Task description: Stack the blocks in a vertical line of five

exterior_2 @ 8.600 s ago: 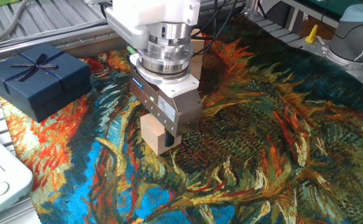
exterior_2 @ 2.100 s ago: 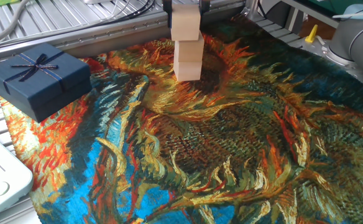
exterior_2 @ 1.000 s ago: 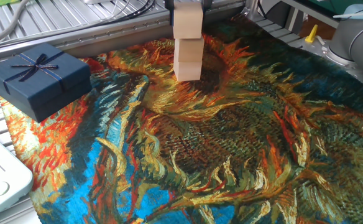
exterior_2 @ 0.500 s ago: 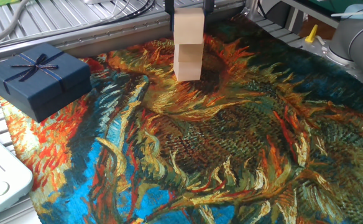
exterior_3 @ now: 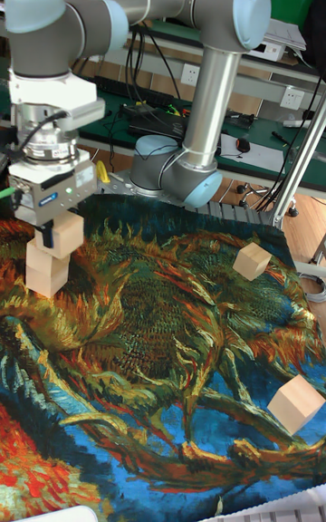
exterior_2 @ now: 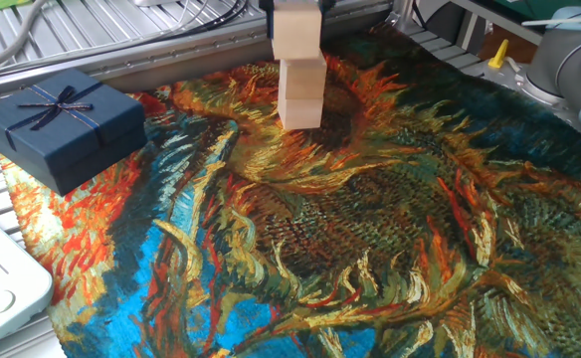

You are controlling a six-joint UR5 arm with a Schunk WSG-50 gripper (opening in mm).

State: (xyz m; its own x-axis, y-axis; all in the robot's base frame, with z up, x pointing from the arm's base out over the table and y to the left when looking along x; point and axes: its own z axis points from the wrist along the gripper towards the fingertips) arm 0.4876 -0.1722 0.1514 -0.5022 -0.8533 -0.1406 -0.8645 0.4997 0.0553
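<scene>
Top block (exterior_2: 296, 32) has shifted a touch left and up versus half a second ago. It was square on the stack (exterior_2: 301, 94), now it overhangs the left side slightly

Gripper (exterior_3: 54, 232) still clenched on it, no release yet. My read: placement isn't finished. It's either re-aligning or it got nudged off line, so it needs centring before letting go

Stack count is clear. The fixed view reads like two blocks under the held one, and in the tall view I can also make out two. So we're short of five

Two loose blocks (exterior_3: 253, 261) (exterior_3: 296, 402) sit well apart on the right of the cloth (exterior_2: 390, 229), one far and one near

Room:
- stack sits near the far edge of the cloth, with metal rails just behind it, so little margin on that side
- gift box (exterior_2: 62, 124) is on the left, well clear of the stack
- the middle and near side of the bench are open cloth, so approach from the near or right side looks safest
- the stack is tall enough to catch a low sideways pass
</scene>
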